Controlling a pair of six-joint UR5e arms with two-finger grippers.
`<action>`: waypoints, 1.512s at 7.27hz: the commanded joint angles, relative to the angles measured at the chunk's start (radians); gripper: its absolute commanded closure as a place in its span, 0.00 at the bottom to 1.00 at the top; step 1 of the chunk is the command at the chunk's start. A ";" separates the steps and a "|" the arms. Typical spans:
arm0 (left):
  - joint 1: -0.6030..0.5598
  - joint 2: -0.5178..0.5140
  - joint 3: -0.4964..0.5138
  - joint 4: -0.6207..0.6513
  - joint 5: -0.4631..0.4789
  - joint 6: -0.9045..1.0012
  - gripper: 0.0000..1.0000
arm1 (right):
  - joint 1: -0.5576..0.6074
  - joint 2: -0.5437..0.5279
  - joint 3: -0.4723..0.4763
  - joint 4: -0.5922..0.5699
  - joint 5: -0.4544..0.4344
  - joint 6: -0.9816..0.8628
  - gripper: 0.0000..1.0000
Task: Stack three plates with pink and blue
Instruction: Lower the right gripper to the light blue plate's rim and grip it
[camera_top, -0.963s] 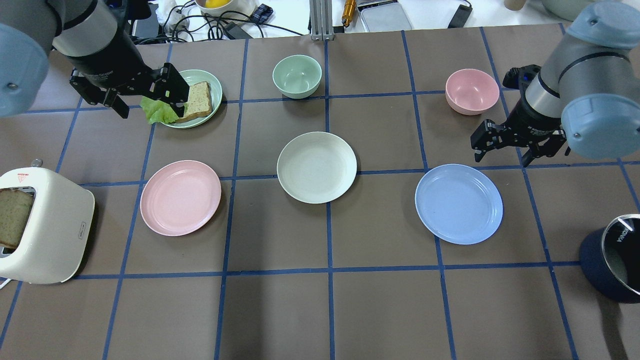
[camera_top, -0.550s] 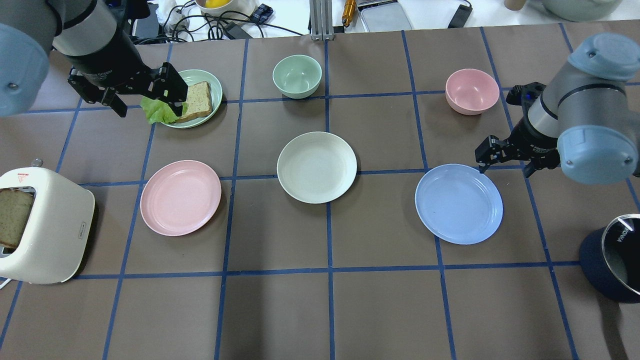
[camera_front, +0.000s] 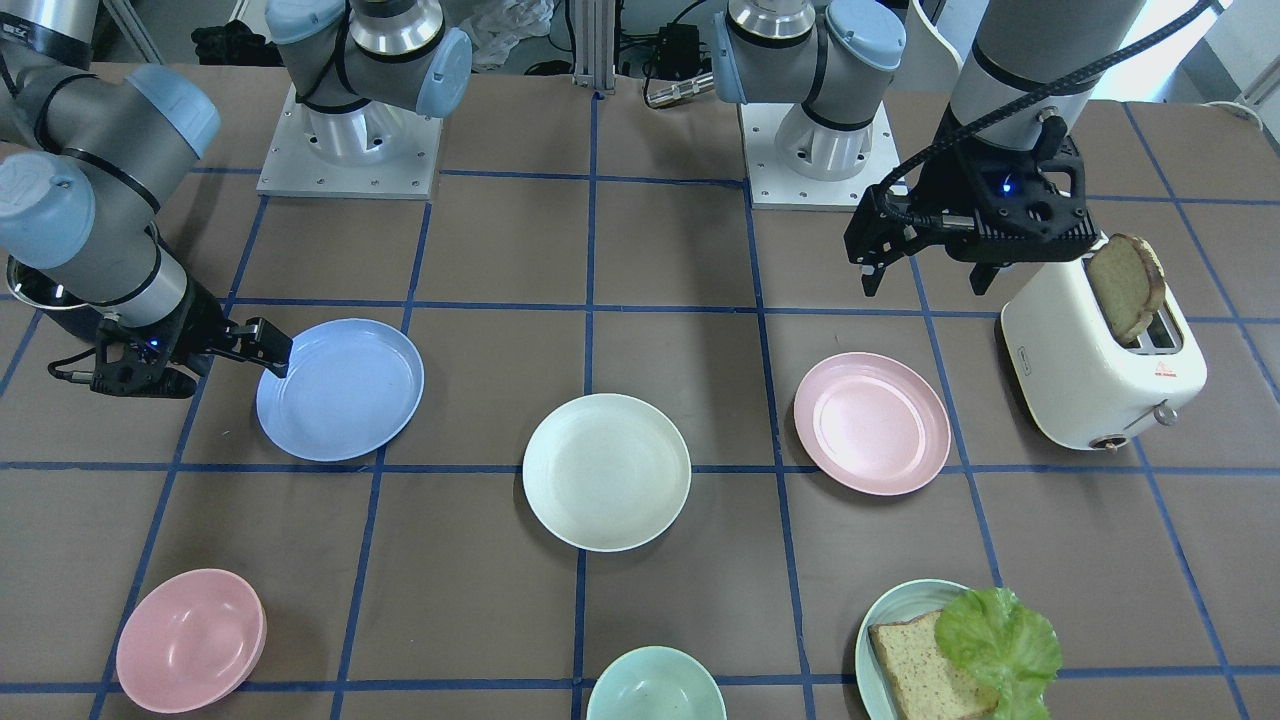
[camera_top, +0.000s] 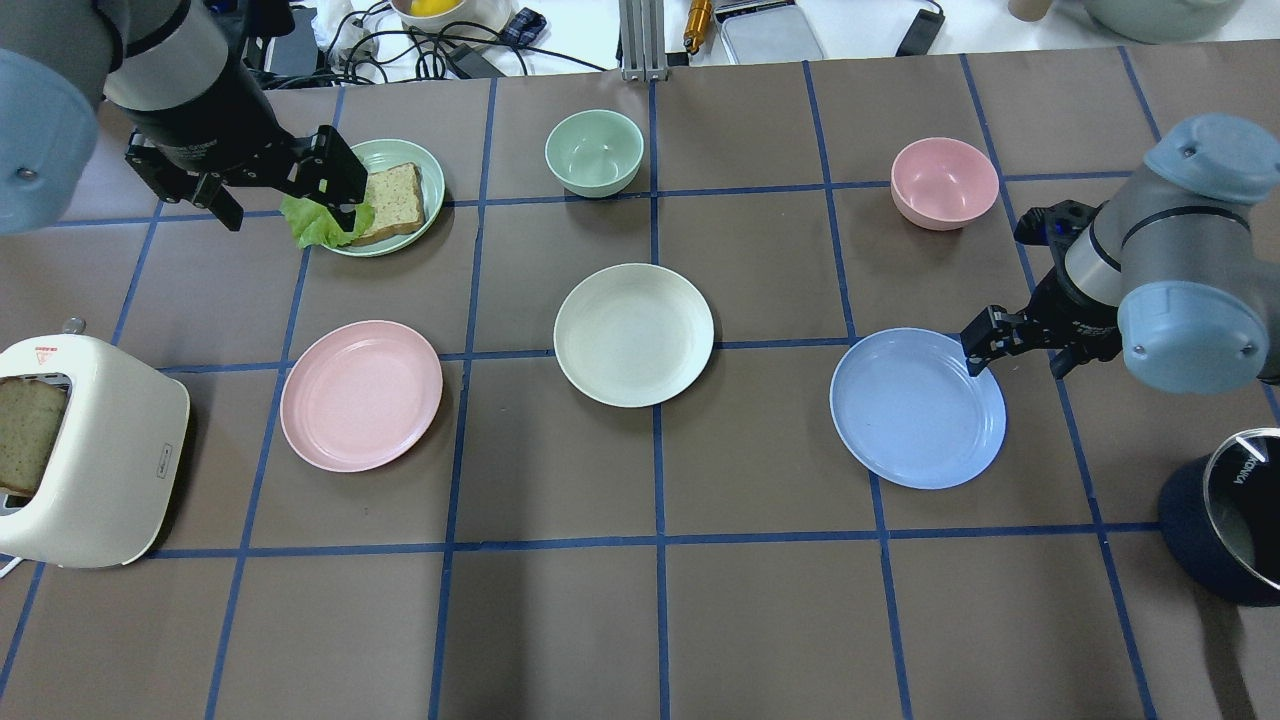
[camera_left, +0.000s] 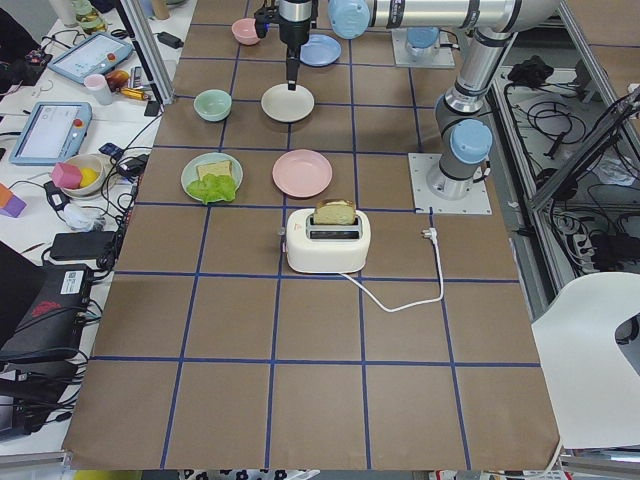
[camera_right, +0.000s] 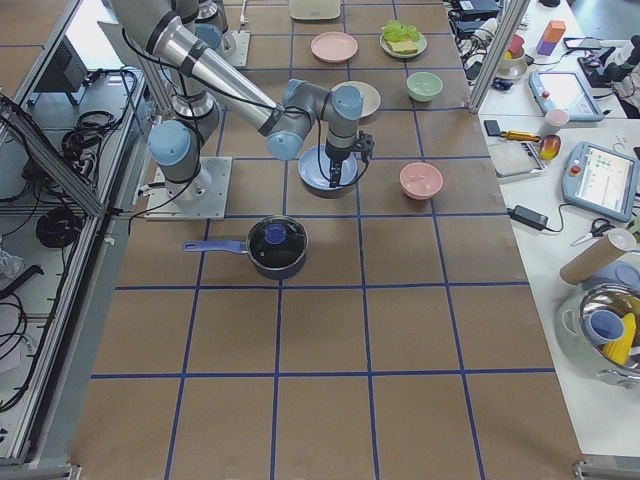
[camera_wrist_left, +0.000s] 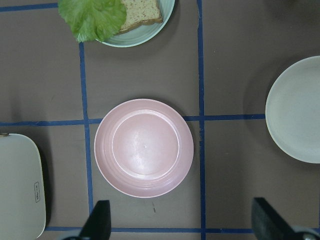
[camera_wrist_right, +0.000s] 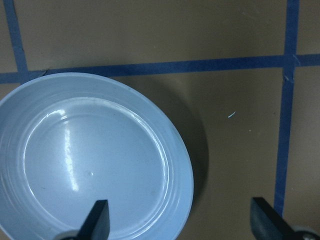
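The light blue plate (camera_top: 918, 408) lies on the table's right side, the cream-white plate (camera_top: 634, 335) in the middle and the pale pink plate (camera_top: 361, 395) on the left, all apart. My right gripper (camera_top: 1020, 355) is open and empty, low at the blue plate's far right rim. In the right wrist view one finger is over the blue plate (camera_wrist_right: 90, 165) and the other over bare table. My left gripper (camera_top: 285, 205) is open and empty, high above the pink plate. Its wrist view looks down on the pink plate (camera_wrist_left: 144, 147).
A pale teal plate (camera_top: 425, 165) with bread and lettuce sits at the back left. A mint bowl (camera_top: 594, 152) and a pink bowl (camera_top: 944, 182) stand at the back. A white toaster (camera_top: 90, 450) is at the left edge. A dark pot (camera_top: 1230, 515) is at the right.
My right gripper has moved toward me and down, from beside the pink bowl to the blue plate's far right rim. My left gripper has shifted slightly left.
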 joint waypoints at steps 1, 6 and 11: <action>0.001 -0.028 -0.018 0.037 -0.001 -0.004 0.00 | -0.006 0.021 0.001 -0.001 0.001 -0.005 0.00; 0.001 -0.054 -0.029 0.098 -0.009 -0.001 0.00 | -0.010 0.071 0.001 -0.029 0.005 -0.001 0.00; -0.006 -0.143 -0.032 0.152 -0.011 0.000 0.00 | -0.010 0.071 0.001 -0.040 0.005 -0.001 0.00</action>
